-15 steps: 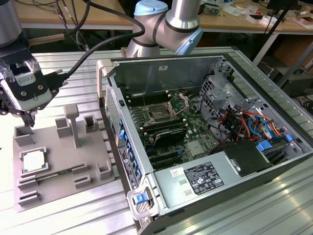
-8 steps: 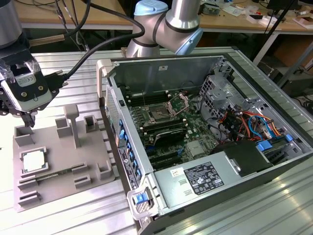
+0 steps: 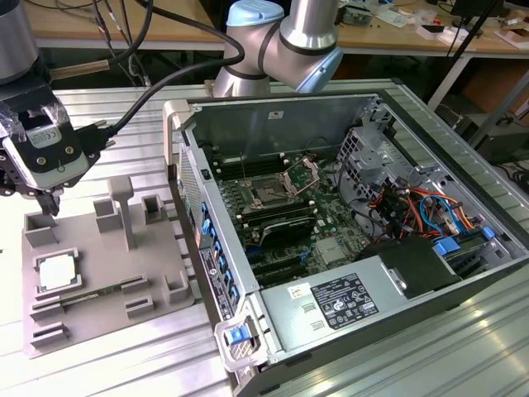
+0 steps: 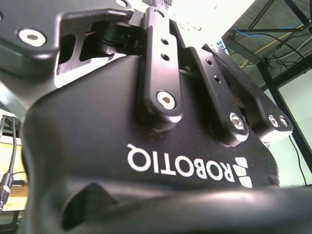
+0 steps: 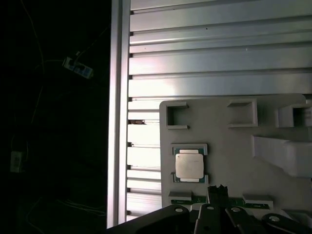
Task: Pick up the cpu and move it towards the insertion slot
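Hovering over grey fixture with cpu on ribbed aluminium tabletop, pincer pressed together; workbenches behind.

Count so far:
- 1 cpu
- 1 grey fixture, with 1 tall T-topped post on it
- 1 open computer case
- 1 motherboard
- 1 insertion slot, with 1 hinged bracket
- 1 power supply box, with 1 white label
- 1 robot arm
- 1 gripper
- 1 slatted metal table

Memory slots and blue case clips: several of each, can't get a firm number. 1 cable bundle, wire count unclear.
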Controlling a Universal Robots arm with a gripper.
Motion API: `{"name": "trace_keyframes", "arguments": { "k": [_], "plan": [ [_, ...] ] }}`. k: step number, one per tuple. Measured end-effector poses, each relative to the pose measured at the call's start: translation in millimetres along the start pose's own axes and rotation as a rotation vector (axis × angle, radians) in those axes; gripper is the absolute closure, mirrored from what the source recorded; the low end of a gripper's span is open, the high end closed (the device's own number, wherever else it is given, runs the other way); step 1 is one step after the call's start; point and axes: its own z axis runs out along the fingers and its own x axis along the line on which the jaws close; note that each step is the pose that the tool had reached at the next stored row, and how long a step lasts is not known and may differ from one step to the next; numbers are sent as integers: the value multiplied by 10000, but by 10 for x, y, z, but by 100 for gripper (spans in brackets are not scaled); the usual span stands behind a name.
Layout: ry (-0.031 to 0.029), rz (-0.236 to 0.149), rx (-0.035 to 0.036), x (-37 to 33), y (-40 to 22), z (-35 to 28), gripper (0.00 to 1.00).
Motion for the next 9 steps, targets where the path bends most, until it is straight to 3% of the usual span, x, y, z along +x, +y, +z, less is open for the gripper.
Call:
{"name": "trace_keyframes", "arguments": {
  "k": [9],
  "plan": [
    [0,0,1,0,-1,16,89]
  ]
}}
